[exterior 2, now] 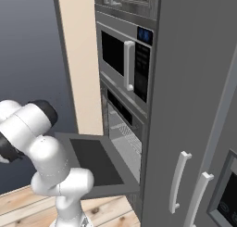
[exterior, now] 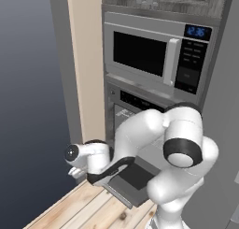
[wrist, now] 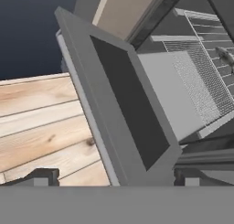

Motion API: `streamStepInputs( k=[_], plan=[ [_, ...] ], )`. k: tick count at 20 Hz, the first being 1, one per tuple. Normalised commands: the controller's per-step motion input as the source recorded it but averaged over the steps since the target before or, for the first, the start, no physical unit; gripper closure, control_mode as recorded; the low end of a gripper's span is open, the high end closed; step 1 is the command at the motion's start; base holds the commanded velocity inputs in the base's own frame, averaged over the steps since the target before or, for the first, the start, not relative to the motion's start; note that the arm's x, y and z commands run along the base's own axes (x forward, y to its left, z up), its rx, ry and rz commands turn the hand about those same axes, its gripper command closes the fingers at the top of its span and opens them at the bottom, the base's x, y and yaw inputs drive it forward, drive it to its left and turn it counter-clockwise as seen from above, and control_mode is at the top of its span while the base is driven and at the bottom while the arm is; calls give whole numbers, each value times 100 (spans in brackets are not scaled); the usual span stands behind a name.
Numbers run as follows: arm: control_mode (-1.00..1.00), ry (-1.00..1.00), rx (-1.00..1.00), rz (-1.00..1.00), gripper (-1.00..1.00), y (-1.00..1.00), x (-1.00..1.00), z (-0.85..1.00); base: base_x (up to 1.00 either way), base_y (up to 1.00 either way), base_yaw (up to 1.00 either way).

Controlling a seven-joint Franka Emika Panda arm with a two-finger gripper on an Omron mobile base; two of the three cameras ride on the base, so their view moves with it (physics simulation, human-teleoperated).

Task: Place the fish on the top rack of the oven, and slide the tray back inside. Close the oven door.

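Inside the oven, fish: a small greyish shape that I take for the fish (wrist: pixel 225 54) lies on the wire grid, at the far right of the hand view. It is too small to be sure of.
Top rack: the top rack (wrist: pixel 205 81) lies level in the mouth of the oven (exterior 2: pixel 121 111), with its long side across the oven's width. I cannot tell whether it is pushed fully home or sticks out a little.
Oven door: the oven door (wrist: pixel 123 104) hangs fully open and close to level, dark glass facing up. Its long axis runs side to side, parallel to the rack.
Tool: the tool (wrist: pixel 115 177) has its tips spread as wide as they go, with nothing between them. It sits low, outside the door and off its front-left corner, above the wooden floor (wrist: pixel 36 127).
Key relation: from the tool, the door's free front edge comes first, then the glass, then the rack and fish deeper in and to the right. The tool looks along the door towards the cavity.
Judgement: the rack can only be reached by passing over the open door. Closing means getting under or behind that near front edge and swinging it up and inward.
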Motion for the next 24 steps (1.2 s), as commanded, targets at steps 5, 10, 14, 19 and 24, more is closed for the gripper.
streamStepInputs(
  k=[5, 10, 14, 19, 24],
  plan=[
    [-100, 7, -19, 13, -100, 36, -19, -21, 0, 0, 0],
    [-100, -33, -38, 18, -100, 45, -52, -76, 0, 0, 0],
    [-100, -12, -36, 9, -100, 36, -3, -56, 0, 0, 0],
    [-100, 0, -35, 5, -100, 75, 0, -39, 0, 0, 0],
    [-100, 1, -24, 0, -100, 55, 0, -17, 0, 0, 0]
  ],
)
